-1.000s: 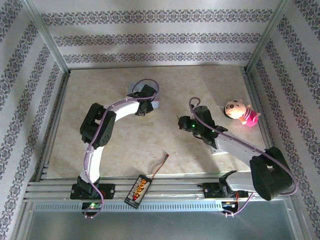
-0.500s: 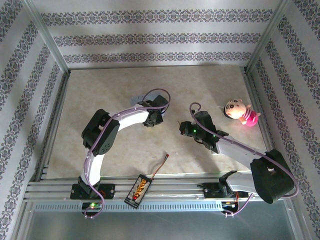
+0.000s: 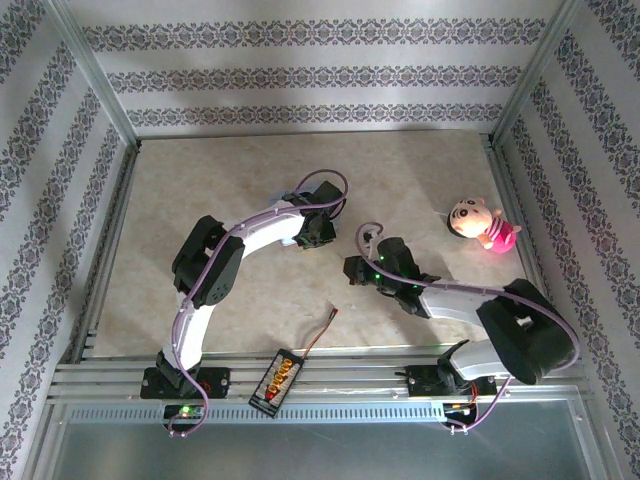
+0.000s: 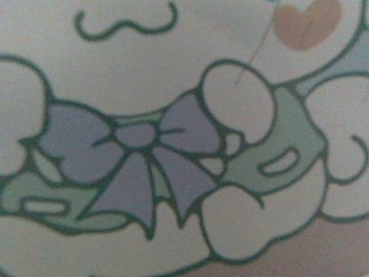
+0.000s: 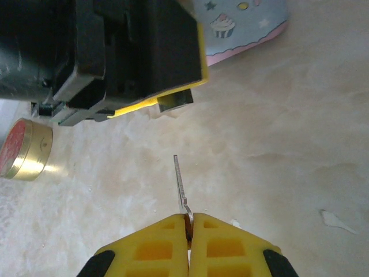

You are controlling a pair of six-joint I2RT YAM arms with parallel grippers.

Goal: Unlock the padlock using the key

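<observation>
Right gripper (image 5: 189,219), pinching the key (image 5: 181,182), has moved left — nearer the left gripper (image 3: 319,229), its grip unclear, by the tin (image 5: 248,23).

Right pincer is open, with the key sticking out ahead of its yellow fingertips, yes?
Not open: the right pincer is shut on the key, as the right wrist view shows. The key does stick out ahead of its yellow fingertips.

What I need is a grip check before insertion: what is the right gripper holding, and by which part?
The right gripper pinches the key by its head end, the thin blade sticking out ahead.
</observation>
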